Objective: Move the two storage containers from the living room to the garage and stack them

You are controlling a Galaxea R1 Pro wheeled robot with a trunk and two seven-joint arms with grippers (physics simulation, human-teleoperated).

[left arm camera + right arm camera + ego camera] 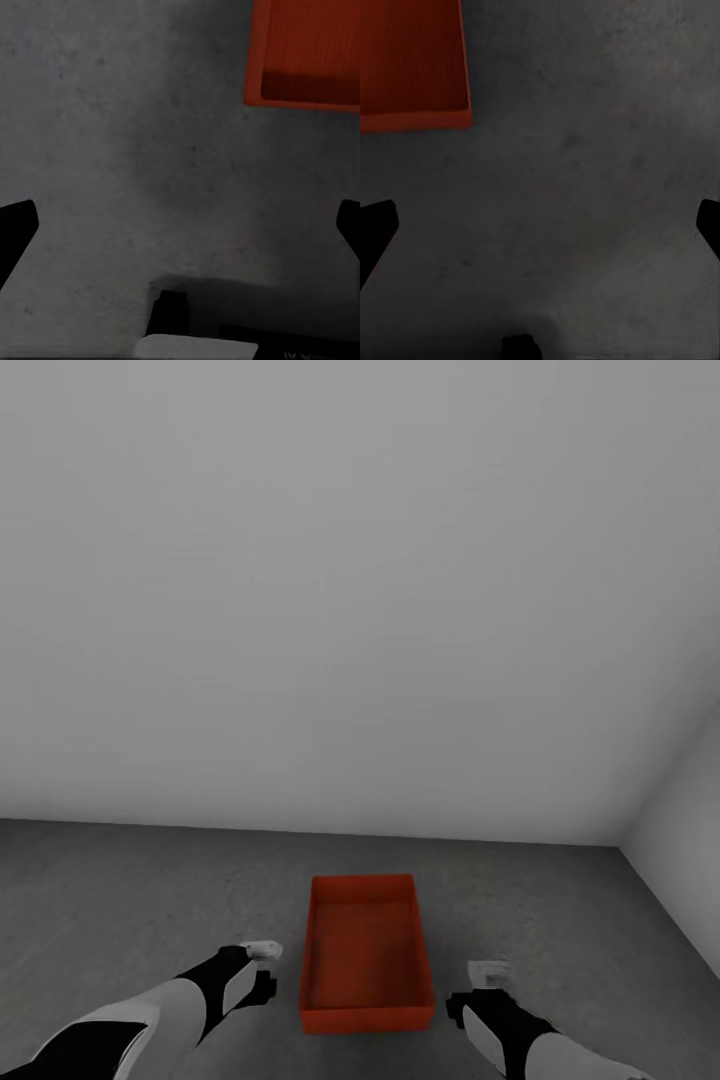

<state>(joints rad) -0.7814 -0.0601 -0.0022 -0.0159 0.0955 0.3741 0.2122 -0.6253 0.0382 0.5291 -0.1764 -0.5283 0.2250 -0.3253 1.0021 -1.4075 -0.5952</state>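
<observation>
Grey concrete floor (pixel 120 900) bears one storage container (pixel 366 952); both arms' fingers (pixel 16 225) (pixel 376 225) spread wide, holding nothing.

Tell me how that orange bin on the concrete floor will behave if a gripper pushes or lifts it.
The storage container looks rigid, with straight walls, so it should keep its shape when lifted. It appears empty, so it is probably light for its size. Sitting flat and low on the floor, it seems likelier to slide than tip when pushed. Gripped by one wall, it might tilt.
</observation>
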